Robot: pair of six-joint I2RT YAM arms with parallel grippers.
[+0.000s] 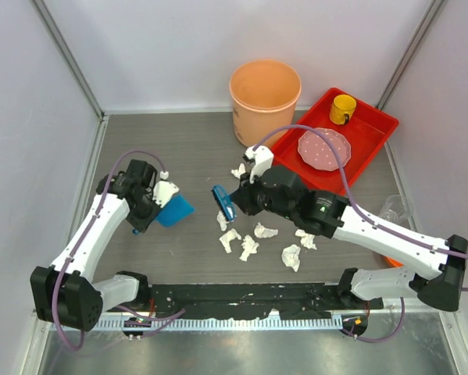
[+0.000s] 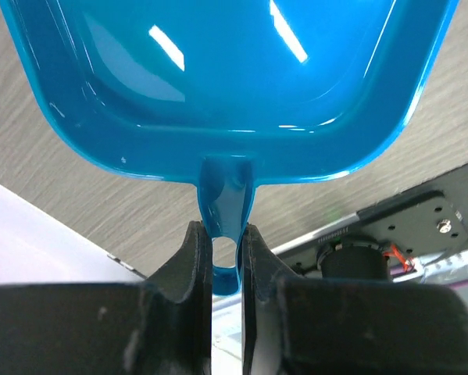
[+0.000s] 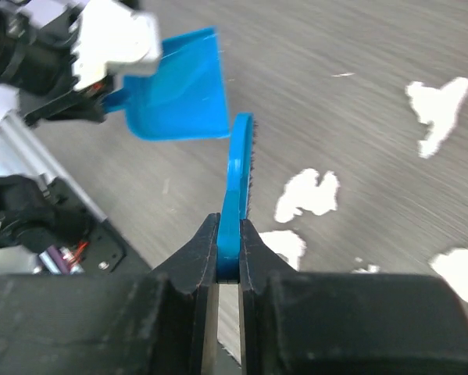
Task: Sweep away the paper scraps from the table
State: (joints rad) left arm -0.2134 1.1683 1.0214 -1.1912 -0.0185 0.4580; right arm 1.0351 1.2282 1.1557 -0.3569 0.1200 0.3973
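Nearest the arm bases, most of the paper scraps [image 1: 250, 248] are seen lying loose on the table [image 1: 187, 148], scattered between the near rail and the right arm's wrist (none is in the pan). Just beyond them, a blue brush [image 3: 237, 172] is pinched by its handle between the closed-up jaws of the right gripper [image 3: 228, 250], its bristles held at the left fringe of the scatter. Left of it, and apart from it, an empty blue dustpan [image 2: 234, 78] is clamped by its handle stub in the left gripper [image 2: 226, 250], its mouth turned toward the brush. Whether its lip touches the table cannot be told. One further scrap [image 1: 239, 169] lies beyond the right gripper, toward an orange bucket [image 1: 265, 90] and a red tray [image 1: 378, 125] at the far wall.

The step in hand is judged to be the gathering: both tools are taken up and nothing has been collected. Next, the pan's lip would need to be laid flat close to the scraps and the brush drawn through them toward it, gently, since such light wads are easily flicked aside.
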